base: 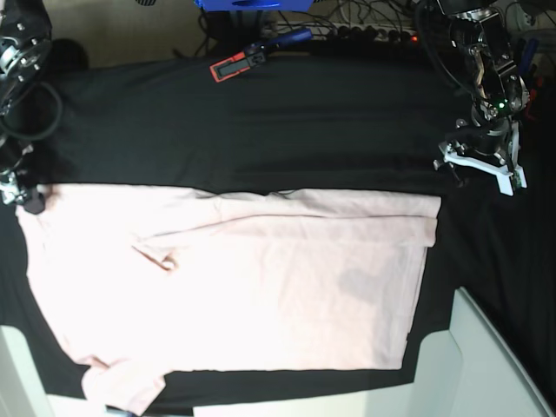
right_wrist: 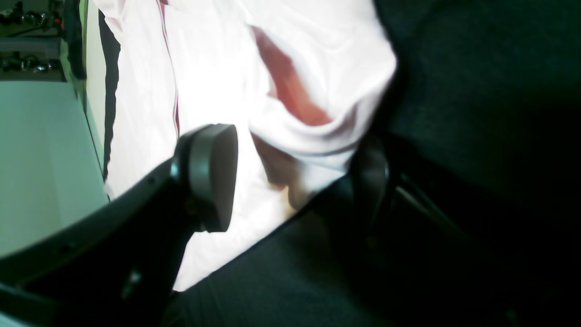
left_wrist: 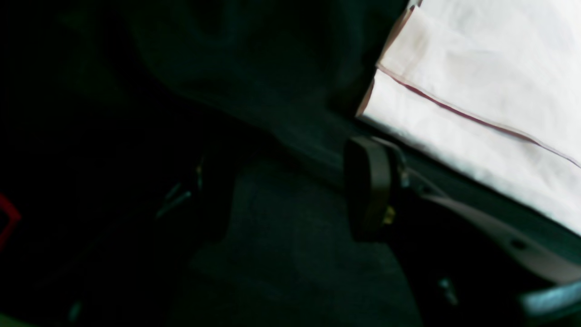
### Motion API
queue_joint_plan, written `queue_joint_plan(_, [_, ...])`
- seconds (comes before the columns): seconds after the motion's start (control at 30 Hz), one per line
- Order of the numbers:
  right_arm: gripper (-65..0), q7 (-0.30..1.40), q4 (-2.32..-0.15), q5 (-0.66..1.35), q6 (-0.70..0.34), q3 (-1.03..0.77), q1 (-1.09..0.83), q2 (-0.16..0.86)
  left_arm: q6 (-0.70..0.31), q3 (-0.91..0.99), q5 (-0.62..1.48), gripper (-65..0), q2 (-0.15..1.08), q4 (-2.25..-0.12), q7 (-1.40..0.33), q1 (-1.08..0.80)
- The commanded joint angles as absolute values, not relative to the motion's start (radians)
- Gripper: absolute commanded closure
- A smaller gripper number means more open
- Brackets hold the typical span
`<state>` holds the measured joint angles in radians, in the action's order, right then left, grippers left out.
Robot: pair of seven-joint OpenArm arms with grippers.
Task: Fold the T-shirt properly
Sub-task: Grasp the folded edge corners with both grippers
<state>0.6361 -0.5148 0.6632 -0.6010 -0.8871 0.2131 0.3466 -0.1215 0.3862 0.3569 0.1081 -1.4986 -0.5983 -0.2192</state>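
The pale pink T-shirt (base: 261,287) lies partly folded on the black cloth, plain side up, with a small crease left of centre and a sleeve at the bottom left. My right gripper (base: 22,198) is at the shirt's far left corner. In the right wrist view it (right_wrist: 290,181) is open, and a rumpled fold of the T-shirt (right_wrist: 313,91) lies between its fingers (right_wrist: 211,177). My left gripper (base: 480,169) hovers just beyond the shirt's top right corner. It (left_wrist: 290,195) is open over bare black cloth, with the T-shirt (left_wrist: 476,81) edge beside it.
A red and black tool (base: 236,63) lies at the back of the black cloth (base: 330,130). Cables and a blue object (base: 248,4) sit behind the table. White panels (base: 491,365) stand at the bottom right and bottom left.
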Motion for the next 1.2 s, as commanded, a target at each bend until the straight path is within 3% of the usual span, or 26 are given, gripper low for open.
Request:
queue_joint_plan(0.0, [-37.1, 0.642, -0.526, 0.665, -0.604, -0.881, 0.236, 0.361, -0.124, 0.39, 0.361, -37.1, 0.12, -1.514, -0.579, -0.213])
queue_joint_plan(0.13, [-33.4, 0.642, -0.526, 0.661, -0.604, -0.881, 0.24, 0.361, -0.124, 0.39, 0.361, -37.1, 0.12, -1.512, -0.579, -0.206])
queue_joint_plan(0.2, [-25.0, 0.642, -0.526, 0.661, -0.604, -0.881, 0.242, 0.361, -0.124, 0.389, 0.361, -37.5, 0.117, -1.512, -0.584, -0.188])
queue_joint_plan(0.3, [-6.4, 0.647, -0.526, 0.662, -0.604, -0.881, 0.243, 0.361, -0.124, 0.392, 0.361, -37.8, 0.093, -1.48, -0.585, -0.162])
queue_joint_plan(0.37, [0.0, 0.647, -0.526, 0.665, -0.605, -0.881, 0.243, 0.36, -0.124, 0.392, 0.361, -37.8, 0.085, -1.454, -0.585, -0.143])
queue_joint_plan(0.73, [-0.3, 0.648, -0.526, 0.664, -0.607, -0.88, 0.243, 0.36, -0.124, 0.392, 0.363, -37.8, 0.064, -1.25, -0.579, -0.019])
queue_joint_plan(1.17, [-0.3, 0.648, -0.526, 0.661, -0.607, -0.878, 0.254, 0.36, -0.124, 0.384, 0.363, -37.8, 0.062, -1.247, -0.579, -0.004])
